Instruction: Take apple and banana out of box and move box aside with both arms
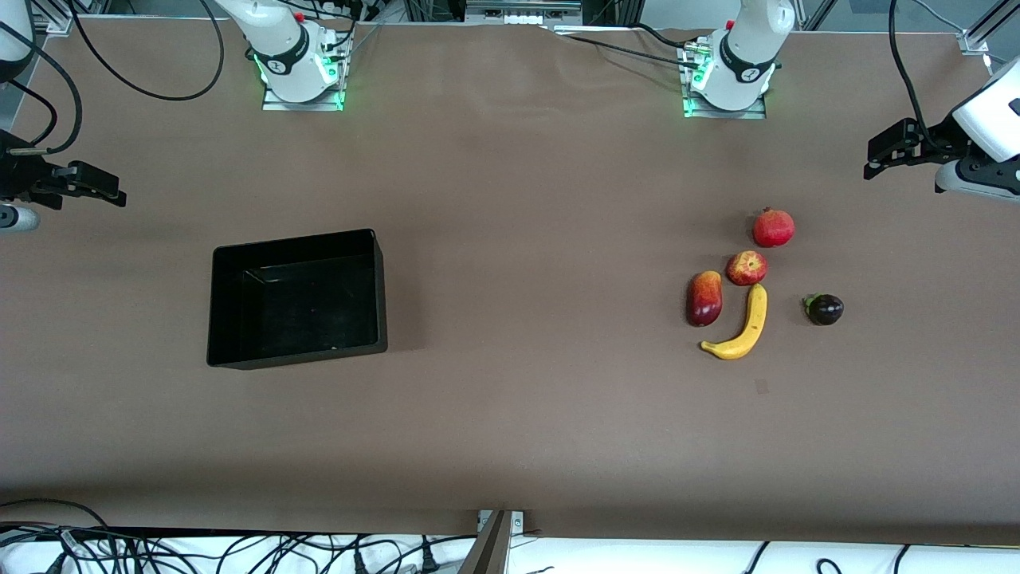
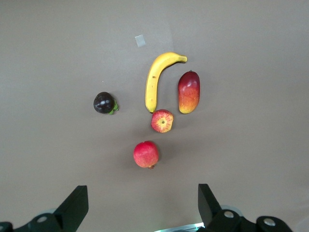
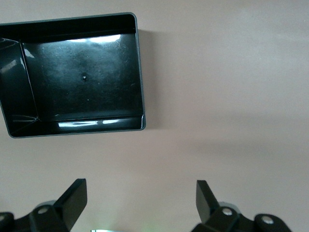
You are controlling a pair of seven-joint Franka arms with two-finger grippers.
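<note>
Left gripper (image 1: 876,163) hangs high over the table's left-arm edge, fingers spread wide, holding nothing. Right gripper (image 1: 107,191) hangs likewise over the right-arm edge, fingers apart; box (image 1: 296,296), apple (image 1: 747,268) and banana (image 1: 743,327) lie untouched.

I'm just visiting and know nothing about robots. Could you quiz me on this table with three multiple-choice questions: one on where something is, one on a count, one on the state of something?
1. What lies closest beside the apple?
A. the box
B. the banana
C. a cable

2. How many fruits are on the table?
A. three
B. five
C. seven

3. What is in the box?
A. nothing
B. the apple
C. two fruits

Answers:
1 B: the banana has one tip right next to the apple.
2 B: apple, banana, mango, pomegranate and a dark purple fruit.
3 A: its black floor shows bare in the right wrist view.
</note>
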